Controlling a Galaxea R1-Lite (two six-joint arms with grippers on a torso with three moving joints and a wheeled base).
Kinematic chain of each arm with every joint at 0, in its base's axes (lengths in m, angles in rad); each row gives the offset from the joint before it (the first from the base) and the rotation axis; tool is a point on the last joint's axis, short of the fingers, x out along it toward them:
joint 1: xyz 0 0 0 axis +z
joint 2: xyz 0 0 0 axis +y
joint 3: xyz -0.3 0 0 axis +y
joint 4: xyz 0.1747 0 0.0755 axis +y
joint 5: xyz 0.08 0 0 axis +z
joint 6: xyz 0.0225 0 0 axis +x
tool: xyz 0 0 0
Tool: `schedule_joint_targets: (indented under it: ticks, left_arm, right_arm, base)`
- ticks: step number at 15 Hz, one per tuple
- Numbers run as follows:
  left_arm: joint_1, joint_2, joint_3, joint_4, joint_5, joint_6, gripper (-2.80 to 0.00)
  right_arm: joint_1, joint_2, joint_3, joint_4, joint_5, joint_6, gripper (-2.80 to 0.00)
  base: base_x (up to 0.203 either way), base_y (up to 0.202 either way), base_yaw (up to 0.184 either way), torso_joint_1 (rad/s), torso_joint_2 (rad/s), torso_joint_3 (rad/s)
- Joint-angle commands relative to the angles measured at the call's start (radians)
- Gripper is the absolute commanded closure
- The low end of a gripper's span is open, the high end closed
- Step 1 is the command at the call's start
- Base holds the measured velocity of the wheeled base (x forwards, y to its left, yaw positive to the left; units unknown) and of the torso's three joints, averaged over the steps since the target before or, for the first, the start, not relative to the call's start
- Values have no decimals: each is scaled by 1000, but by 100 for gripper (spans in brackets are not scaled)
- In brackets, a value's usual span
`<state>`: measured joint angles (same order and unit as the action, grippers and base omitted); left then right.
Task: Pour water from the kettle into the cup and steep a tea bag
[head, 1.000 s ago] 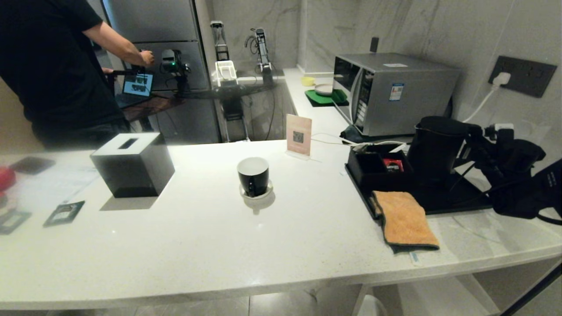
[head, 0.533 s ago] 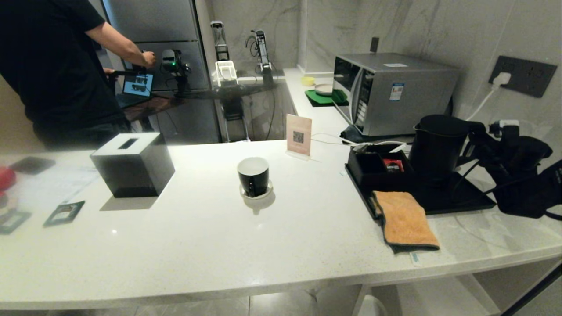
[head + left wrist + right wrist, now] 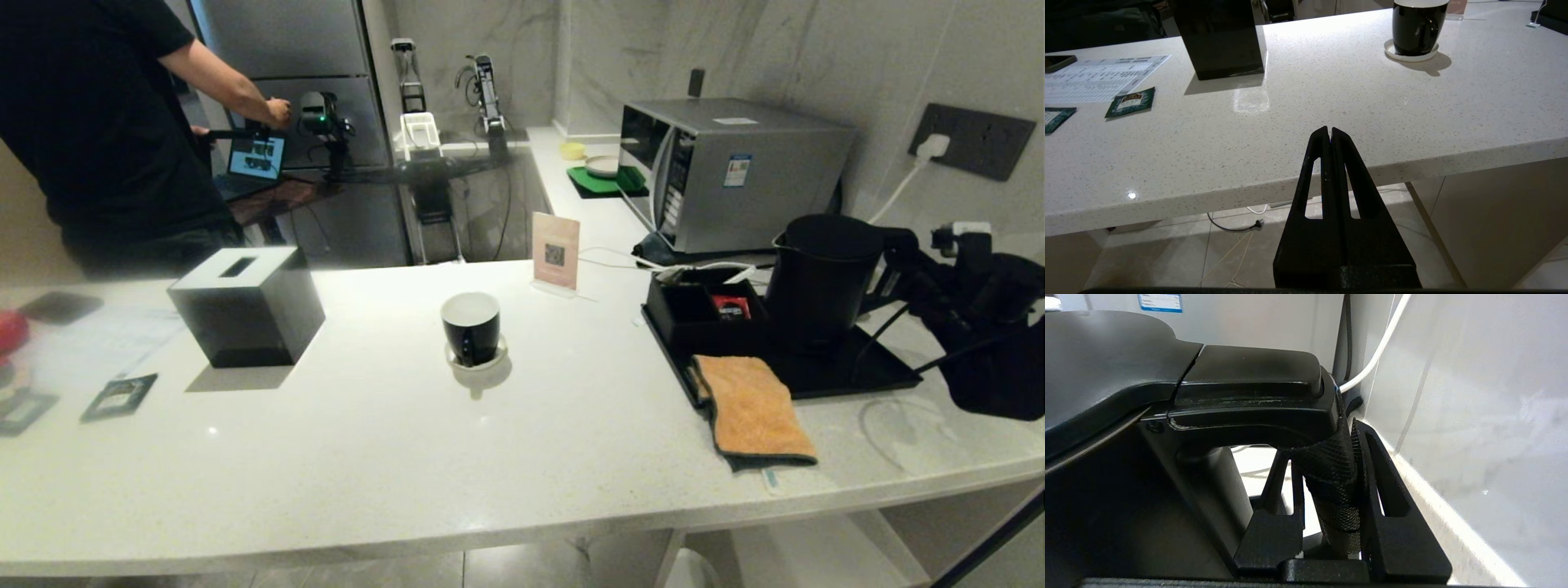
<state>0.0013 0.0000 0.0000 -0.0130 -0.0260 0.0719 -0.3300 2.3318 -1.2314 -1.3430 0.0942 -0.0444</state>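
Right end effector (image 3: 1331,506) clamped on kettle handle (image 3: 1331,477); kettle (image 3: 820,273) now shifted right and lifted off tray (image 3: 816,371) versus a second ago. Pour next. Cup (image 3: 471,327) well left. Left end effector (image 3: 1329,134) closed, parked.

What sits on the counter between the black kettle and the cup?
In the head view, between the kettle and the cup stand the low black compartment box and an orange cloth nearer the counter's front edge; then bare white counter.
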Motion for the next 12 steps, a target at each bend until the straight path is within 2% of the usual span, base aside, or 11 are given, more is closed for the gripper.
schedule_joint_targets:
  ticks: [1, 12]
  left_arm:
    - [0, 2, 0, -1, 0, 0, 0]
    - [0, 2, 0, -1, 0, 0, 0]
  right_arm:
    - [0, -66, 74, -13, -1, 19, 0]
    - [1, -256, 276, -7, 0, 101, 0]
  base:
    - [0, 0, 0, 0, 0, 0]
    - [0, 0, 0, 0, 0, 0]
